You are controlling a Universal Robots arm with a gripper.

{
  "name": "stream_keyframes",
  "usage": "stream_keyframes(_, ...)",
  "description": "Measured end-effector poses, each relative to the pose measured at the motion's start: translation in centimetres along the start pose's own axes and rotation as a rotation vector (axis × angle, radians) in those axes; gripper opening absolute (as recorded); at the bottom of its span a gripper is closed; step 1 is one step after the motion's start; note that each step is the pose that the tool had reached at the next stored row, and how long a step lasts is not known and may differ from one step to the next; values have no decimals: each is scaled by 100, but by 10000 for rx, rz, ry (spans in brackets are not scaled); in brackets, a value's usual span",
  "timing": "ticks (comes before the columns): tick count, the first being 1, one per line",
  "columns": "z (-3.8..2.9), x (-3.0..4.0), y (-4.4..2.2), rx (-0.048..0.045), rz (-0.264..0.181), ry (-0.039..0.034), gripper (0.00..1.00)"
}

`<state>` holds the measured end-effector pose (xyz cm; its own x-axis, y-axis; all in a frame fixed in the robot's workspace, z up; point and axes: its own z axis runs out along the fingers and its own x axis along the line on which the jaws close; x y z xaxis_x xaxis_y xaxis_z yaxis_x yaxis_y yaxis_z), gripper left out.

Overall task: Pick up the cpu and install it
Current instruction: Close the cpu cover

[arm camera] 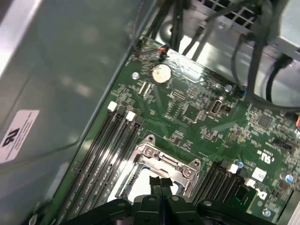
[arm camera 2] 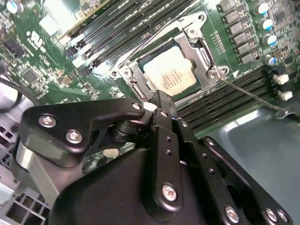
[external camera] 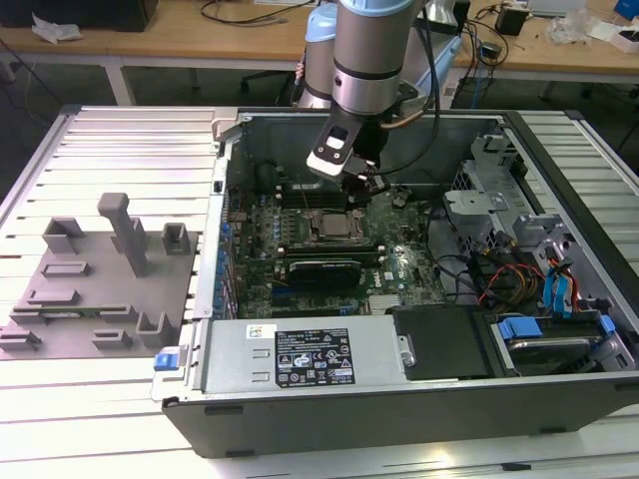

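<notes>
Peeking into the open computer case (external camera: 399, 429) sitting on the slatted metal worktop (external camera: 120, 140). Spotted the cpu (external camera: 330, 228) (arm camera 2: 168, 75) (arm camera: 139, 188) lying flat inside the socket frame (arm camera 2: 199, 44) (arm camera: 164, 159) on the green motherboard (external camera: 404, 254), with the silvery top up. Easiest to see in the second wrist view; in the first wrist view, just a pale slice of it behind the fingertips. Can't tell whether clamped down or merely resting there. Worth noting a thin lever (arm camera 2: 248, 96) poking out sideways from one corner of the frame.

As for the end effector (external camera: 359, 192) (arm camera 2: 159, 99) (arm camera: 161, 182): hanging right over the socket, just above one edge of the cpu, closed up with both fingers (arm camera: 154, 183) pressed together and nothing pinched between them. Can't say for sure whether touching the frame or hovering just off it.

Around the socket: long black memory slots (arm camera: 105, 150) on both sides, plus a round coin battery (arm camera: 161, 73) farther along the board. Also a white label (arm camera: 16, 129) stuck on the case wall. Over on the exterior view's left, right beside the case, a grey fixture block (external camera: 90, 289) with upright posts on the same worktop.
</notes>
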<state>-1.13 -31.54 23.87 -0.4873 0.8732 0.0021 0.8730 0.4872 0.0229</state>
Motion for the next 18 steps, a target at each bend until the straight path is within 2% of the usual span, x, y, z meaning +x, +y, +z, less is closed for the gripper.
stream_keyframes(3, 0, 0, 0, 2, -770, 17, 11)
stream_keyframes(11, 0, 0, 0, 5, -2326, 53, 11)
stream_keyframes(14, 0, 0, 0, 7, -3127, 71, 11)
stream_keyframes(18, 0, 0, 0, 8, -3827, 88, 11)
